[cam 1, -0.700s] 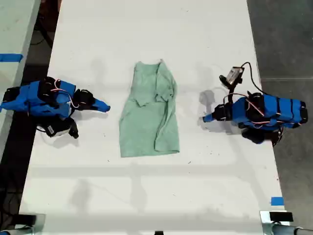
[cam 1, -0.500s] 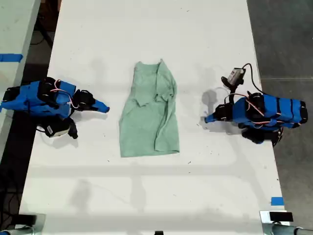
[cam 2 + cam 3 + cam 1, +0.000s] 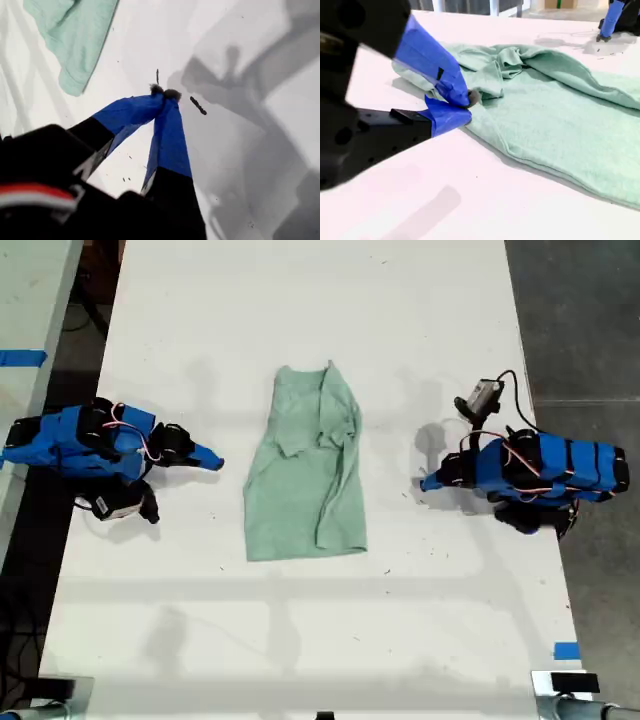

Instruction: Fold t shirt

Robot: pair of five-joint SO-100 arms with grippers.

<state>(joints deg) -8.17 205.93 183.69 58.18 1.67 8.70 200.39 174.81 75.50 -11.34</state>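
The pale mint-green t shirt (image 3: 305,470) lies wrinkled and lengthwise in the middle of the white table (image 3: 300,310), with one side folded over itself. My first gripper (image 3: 425,482) is shut and holds nothing. It sits on the exterior view's right, a short way off the shirt. In its wrist view the first gripper (image 3: 165,92) points at bare table, with a shirt corner (image 3: 75,45) beyond. My second gripper (image 3: 216,462), on the exterior view's left, is also shut and apart from the shirt. The second gripper (image 3: 466,102) faces the t shirt (image 3: 560,110).
A small grey camera (image 3: 481,394) on a black cable stands above the first arm. Blue tape (image 3: 566,651) marks the table near the exterior view's lower right. Another table surface (image 3: 30,300) runs along the exterior view's left. Dark floor (image 3: 580,320) lies beyond the table's edge on the exterior view's right.
My first gripper has drawn back slightly toward the exterior view's right, away from the shirt. The second arm and the shirt have not moved.
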